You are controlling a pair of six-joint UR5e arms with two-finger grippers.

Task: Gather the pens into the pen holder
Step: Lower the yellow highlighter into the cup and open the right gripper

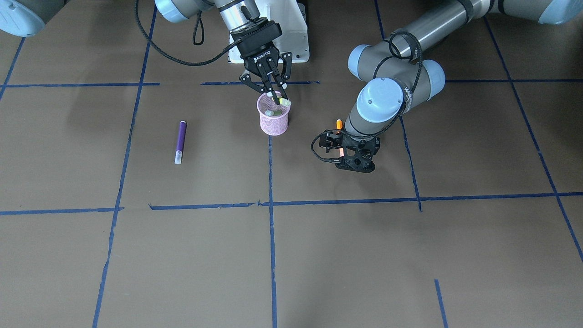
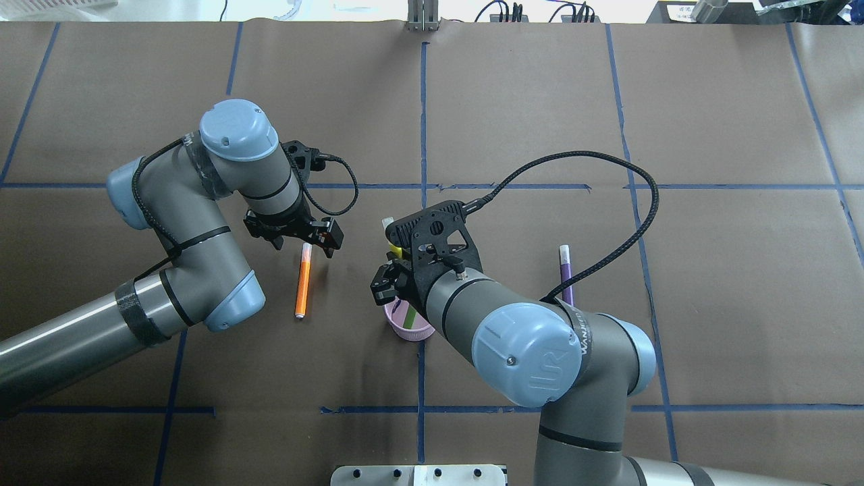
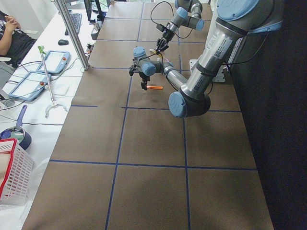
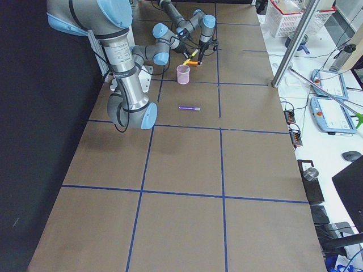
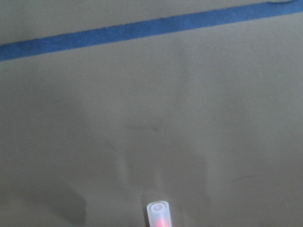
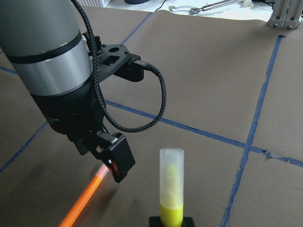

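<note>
The pink mesh pen holder point(image 1: 273, 120) stands near the robot's base. My right gripper point(image 1: 276, 94) hangs right over its mouth, shut on the yellow pen point(image 6: 171, 189). That pen is tilted, pale cap up, with its lower end inside the holder point(image 2: 408, 329). The orange pen point(image 2: 303, 283) lies flat on the table. My left gripper point(image 2: 300, 236) is low over its cap end, open, a finger on either side; the left wrist view shows only the cap point(image 5: 158, 213). The purple pen point(image 1: 181, 141) lies alone on my right side, away from both grippers.
Blue tape lines point(image 1: 271, 205) divide the brown table. The robot's white base plate point(image 1: 298, 43) sits just behind the holder. Beside the table's left end are teach pendants point(image 3: 50, 60), a seated person point(image 3: 12, 36) and a white basket point(image 3: 14, 177).
</note>
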